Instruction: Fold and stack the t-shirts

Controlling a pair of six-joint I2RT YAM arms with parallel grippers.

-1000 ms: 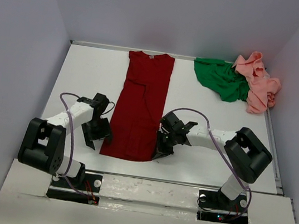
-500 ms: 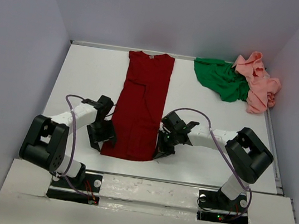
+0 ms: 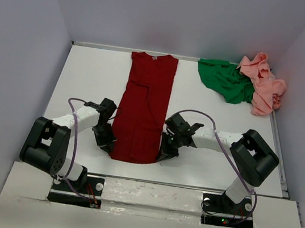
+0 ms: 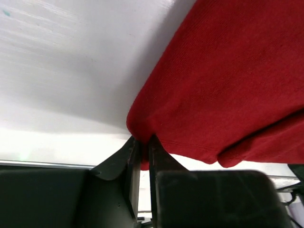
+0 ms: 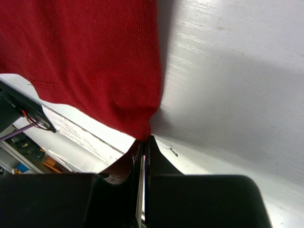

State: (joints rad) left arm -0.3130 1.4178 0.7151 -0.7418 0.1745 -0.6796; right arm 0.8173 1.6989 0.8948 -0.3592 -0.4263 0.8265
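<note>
At the hem, left gripper (image 4: pixel 141 140) pinches red t-shirt (image 3: pixel 145 107) (near corner); right gripper (image 5: pixel 144 139) too.

Robotics laboratory cell: a white table (image 3: pixel 89 76) boxed by plain pale walls (image 3: pixel 14 42), the left arm (image 3: pixel 80 116) and right arm (image 3: pixel 220 138) bolted at its near edge, bare wiring (image 5: pixel 29 121) beside the arms' bases.

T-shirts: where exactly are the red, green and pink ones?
dark red t-shirt (image 3: pixel 143 110): top view, middle of its long body.
green t-shirt (image 3: pixel 225 81): top view, centre of the heap.
salmon pink t-shirt (image 3: pixel 265 88): top view, middle of the bunch.
</note>
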